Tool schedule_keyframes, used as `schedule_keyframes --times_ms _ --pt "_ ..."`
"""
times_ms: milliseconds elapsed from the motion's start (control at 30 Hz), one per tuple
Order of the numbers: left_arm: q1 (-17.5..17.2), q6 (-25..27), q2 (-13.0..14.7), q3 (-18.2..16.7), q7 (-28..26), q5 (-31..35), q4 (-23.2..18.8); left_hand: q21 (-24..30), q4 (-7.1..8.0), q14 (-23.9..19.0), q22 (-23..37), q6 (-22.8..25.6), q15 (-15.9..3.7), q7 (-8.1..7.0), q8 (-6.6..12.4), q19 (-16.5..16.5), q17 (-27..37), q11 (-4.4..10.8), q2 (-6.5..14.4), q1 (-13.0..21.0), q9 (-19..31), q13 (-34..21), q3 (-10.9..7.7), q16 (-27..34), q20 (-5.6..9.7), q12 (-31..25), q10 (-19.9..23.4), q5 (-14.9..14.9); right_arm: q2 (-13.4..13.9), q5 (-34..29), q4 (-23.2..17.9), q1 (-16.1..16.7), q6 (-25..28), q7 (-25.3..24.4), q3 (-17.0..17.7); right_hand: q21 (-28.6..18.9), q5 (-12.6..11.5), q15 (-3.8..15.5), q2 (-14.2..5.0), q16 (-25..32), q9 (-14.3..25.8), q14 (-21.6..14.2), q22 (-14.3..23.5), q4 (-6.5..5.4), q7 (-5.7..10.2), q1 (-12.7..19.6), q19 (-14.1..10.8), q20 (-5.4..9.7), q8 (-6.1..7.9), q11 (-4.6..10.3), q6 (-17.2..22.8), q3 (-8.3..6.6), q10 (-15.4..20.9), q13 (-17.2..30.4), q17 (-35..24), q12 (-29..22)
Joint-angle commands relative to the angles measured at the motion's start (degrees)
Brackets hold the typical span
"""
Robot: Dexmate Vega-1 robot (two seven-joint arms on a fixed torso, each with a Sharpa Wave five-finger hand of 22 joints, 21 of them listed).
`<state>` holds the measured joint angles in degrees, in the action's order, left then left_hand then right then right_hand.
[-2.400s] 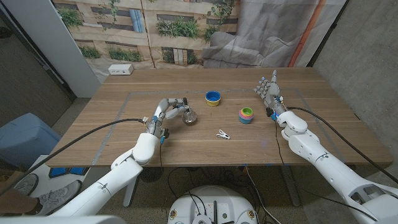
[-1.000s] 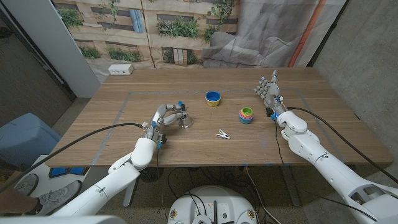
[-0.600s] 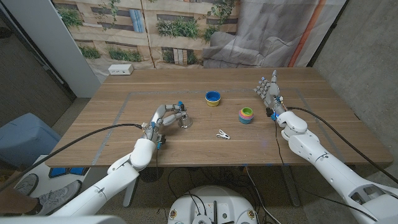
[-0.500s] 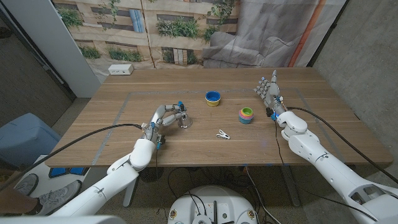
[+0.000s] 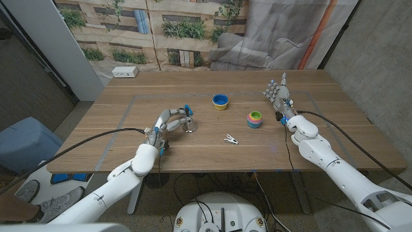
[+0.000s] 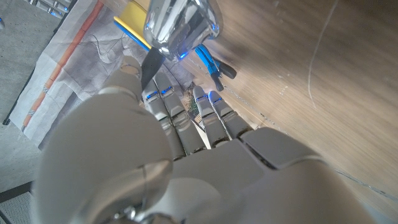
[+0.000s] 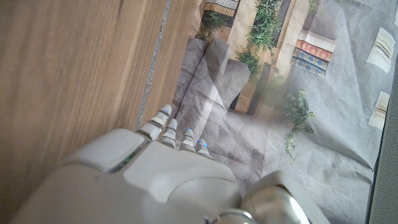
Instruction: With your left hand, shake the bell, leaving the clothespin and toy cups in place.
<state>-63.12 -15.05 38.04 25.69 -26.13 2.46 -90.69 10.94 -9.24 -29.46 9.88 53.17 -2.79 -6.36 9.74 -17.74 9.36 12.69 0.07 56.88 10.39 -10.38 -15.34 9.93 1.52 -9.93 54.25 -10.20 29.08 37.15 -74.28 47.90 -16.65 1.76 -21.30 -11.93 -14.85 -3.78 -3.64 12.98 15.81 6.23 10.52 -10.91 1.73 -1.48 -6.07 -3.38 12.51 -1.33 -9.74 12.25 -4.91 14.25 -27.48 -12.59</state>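
Note:
My left hand (image 5: 168, 122) grips the silver bell (image 5: 189, 125) by its dark handle, left of the table's middle. In the left wrist view the shiny bell (image 6: 180, 23) sits past my curled fingers (image 6: 186, 118), mouth turned away from the palm. The white clothespin (image 5: 230, 138) lies on the wood to the bell's right. A blue and yellow toy cup (image 5: 220, 101) stands further back, and a stack of coloured toy cups (image 5: 255, 119) stands right of it. My right hand (image 5: 278, 94) is raised near the stacked cups, fingers apart, holding nothing.
A white power strip (image 5: 125, 72) lies at the table's (image 5: 129, 151) far left corner. A printed backdrop and grey cloth hang behind the far edge. Bare wood stretches along the near edge between my arms.
My left hand has drawn the bell a little back toward me and to the left, and the bell's tilt has shifted. The right hand, clothespin and cups have stayed put.

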Motion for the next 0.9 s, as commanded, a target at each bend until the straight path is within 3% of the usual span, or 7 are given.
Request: schedule_keyframes --times_ms 33,300,467,633,900 --pt "1.04 -1.19 1.54 0.37 3.91 -0.61 0.18 -0.22 0.15 1.59 0.14 -2.75 -7.07 -0.12 0.16 1.40 0.03 -0.06 -1.31 -0.72 -0.07 -0.01 0.90 -0.06 0.11 0.12 -3.59 -0.27 -0.04 0.00 0.05 -0.02 -0.03 0.02 -0.01 -0.41 -0.32 0.00 -5.58 0.43 0.22 0.38 0.19 0.06 0.10 0.16 -0.50 0.14 0.32 -0.10 -0.52 0.37 -0.24 0.10 -0.29 -0.27" --pt "1.75 -1.45 2.93 0.66 7.32 -1.47 0.14 -0.68 0.55 5.75 -0.01 -8.89 -5.94 0.09 0.01 5.43 0.11 -0.05 -2.99 -2.86 -0.25 0.10 2.21 -0.16 -0.17 0.14 -9.81 -0.30 -0.02 0.00 0.06 -0.02 -0.03 0.02 0.00 -0.40 -0.32 -0.07 -5.58 0.44 0.22 0.37 0.19 0.06 0.09 0.16 -0.48 0.14 0.33 -0.06 -0.50 0.37 -0.28 0.10 -0.28 -0.26" --pt "2.54 -1.70 4.31 1.01 10.95 -2.72 0.16 -0.66 1.05 10.92 -0.07 -15.80 -4.54 0.40 0.40 9.46 0.23 -0.38 -3.52 -5.38 -0.10 0.25 3.13 -0.07 -0.74 0.17 -18.87 -0.35 -0.01 0.01 0.06 -0.01 -0.05 0.04 0.01 -0.40 -0.32 -0.12 -5.58 0.45 0.22 0.35 0.19 0.06 0.12 0.16 -0.47 0.14 0.34 -0.06 -0.46 0.37 -0.32 0.10 -0.28 -0.24" --pt "2.76 -1.91 5.13 0.68 13.15 -4.47 -0.09 -0.70 1.45 13.61 -0.07 -19.83 -3.80 1.27 0.18 11.96 0.21 -1.10 -3.76 -7.54 -0.11 0.27 3.78 -0.14 -0.74 0.19 -23.34 -0.28 0.01 0.02 0.03 0.01 -0.04 0.04 0.02 -0.41 -0.32 -0.05 -5.58 0.45 0.22 0.34 0.19 0.06 0.13 0.17 -0.49 0.16 0.33 0.02 -0.49 0.37 -0.29 0.10 -0.28 -0.25" --pt "4.01 -4.39 6.16 0.57 16.59 -6.07 1.12 -0.78 1.85 20.67 -0.13 -25.56 -1.45 2.00 0.41 16.94 0.27 -4.55 -3.72 -11.52 -0.19 0.36 4.58 -0.23 -1.52 0.16 -33.22 0.02 -0.02 -0.01 -0.03 0.01 -0.01 -0.03 -0.01 -0.40 -0.32 -0.07 -5.59 0.45 0.21 0.34 0.19 0.06 0.12 0.17 -0.47 0.17 0.30 -0.08 -0.57 0.36 -0.27 0.10 -0.28 -0.26"
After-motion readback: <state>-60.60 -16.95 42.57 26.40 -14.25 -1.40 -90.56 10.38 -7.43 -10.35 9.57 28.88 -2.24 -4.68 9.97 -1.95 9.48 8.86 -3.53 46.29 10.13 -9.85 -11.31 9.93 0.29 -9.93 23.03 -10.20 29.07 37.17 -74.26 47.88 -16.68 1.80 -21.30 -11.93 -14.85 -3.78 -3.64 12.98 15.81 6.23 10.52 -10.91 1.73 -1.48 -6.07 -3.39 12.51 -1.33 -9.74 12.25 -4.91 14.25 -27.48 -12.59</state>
